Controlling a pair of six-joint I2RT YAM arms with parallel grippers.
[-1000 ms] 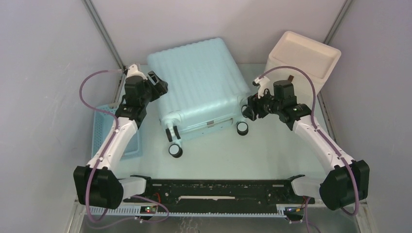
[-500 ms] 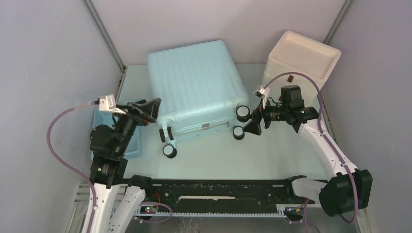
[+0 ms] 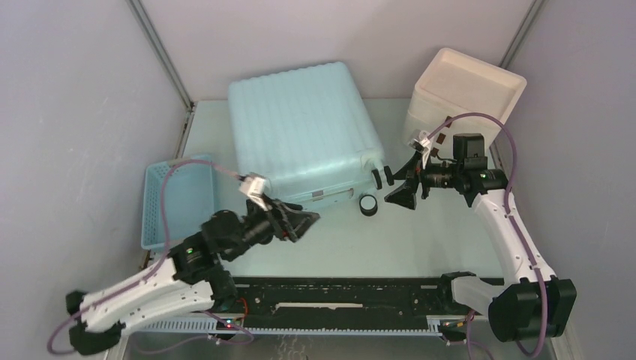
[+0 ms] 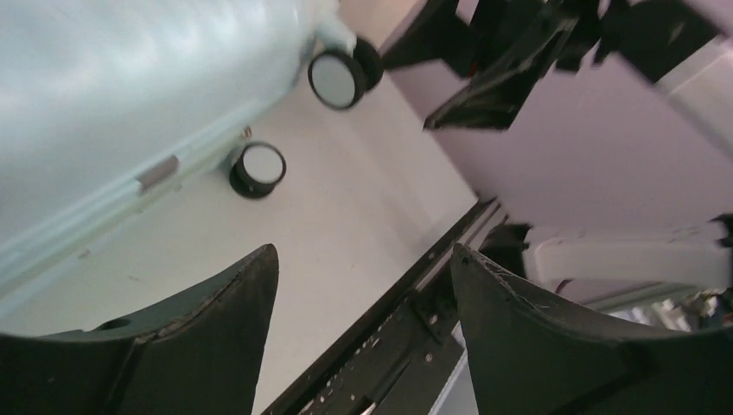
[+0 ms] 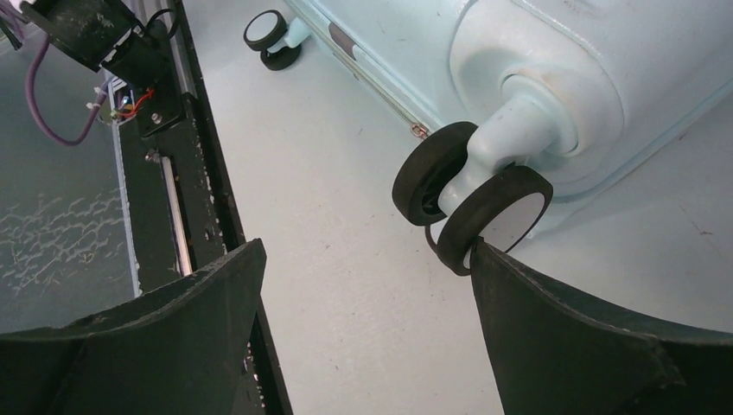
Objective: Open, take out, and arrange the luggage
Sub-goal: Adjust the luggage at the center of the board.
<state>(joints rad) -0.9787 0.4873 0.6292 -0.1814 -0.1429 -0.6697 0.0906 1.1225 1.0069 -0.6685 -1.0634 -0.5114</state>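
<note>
The luggage (image 3: 304, 124) lies flat and shut at the back middle of the table (image 3: 337, 240), wheels toward me, between the basket (image 3: 178, 202) and the box (image 3: 465, 94). It has turned a little since a second ago. My left pincer (image 3: 302, 220) has swung off the case's left side and round to its near edge, with its jaws apart and empty. My right pincer (image 5: 365, 251) has spread wide and sits just beside a corner wheel (image 5: 493, 216) — gripping nothing. Neither is on the seam, so I judge the opening has not yet begun — both need a fresh approach.
</note>
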